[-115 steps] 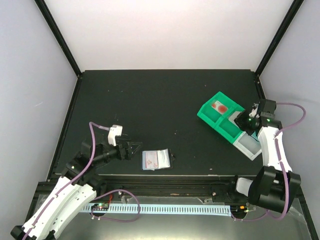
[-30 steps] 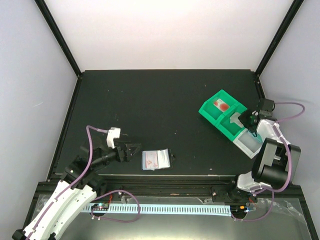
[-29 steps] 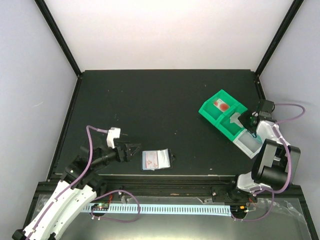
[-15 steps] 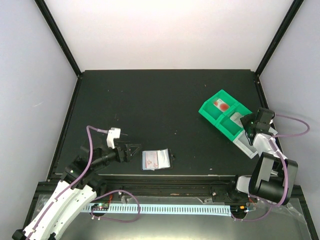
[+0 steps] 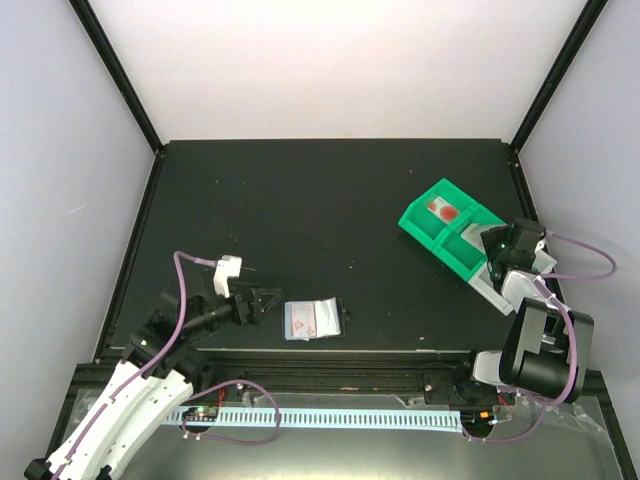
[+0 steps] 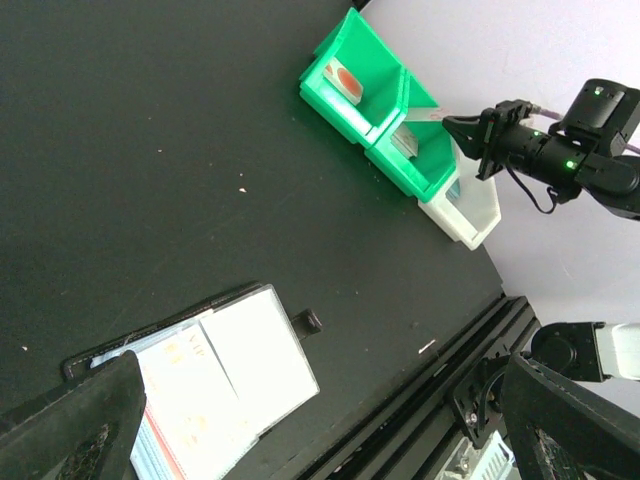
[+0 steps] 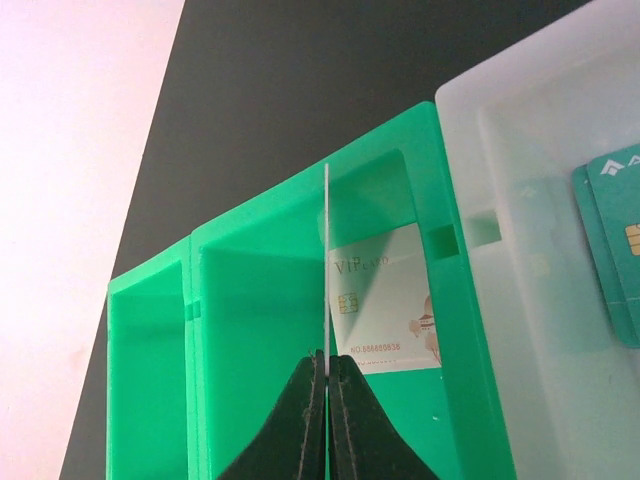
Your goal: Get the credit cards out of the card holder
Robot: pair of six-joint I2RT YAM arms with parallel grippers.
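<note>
Black counter (image 5: 300, 200) within white walls. Seen from above, your card holder (image 5: 313, 320) lies open near the front edge with its long axis running left to right. It is just beside the left end effector (image 5: 262, 303), whose jaws stand wide and empty. Your right end effector (image 5: 497, 243) hangs over the tray (image 5: 412, 228), well apart from the holder. In the left wrist view the holder's pale inner side faces up, a marked card (image 6: 185, 390) shows in a pocket, and the snap tab (image 6: 308, 321) points trayward. In the right wrist view the jaws are clamped on a pinched card (image 7: 327, 260), held edge-on over the middle green compartment where a white card (image 7: 385, 300) lies. A teal card (image 7: 612, 240) sits in the clear compartment. Judgement: release is next, and your left arm is nearer for anything left in the holder.
</note>
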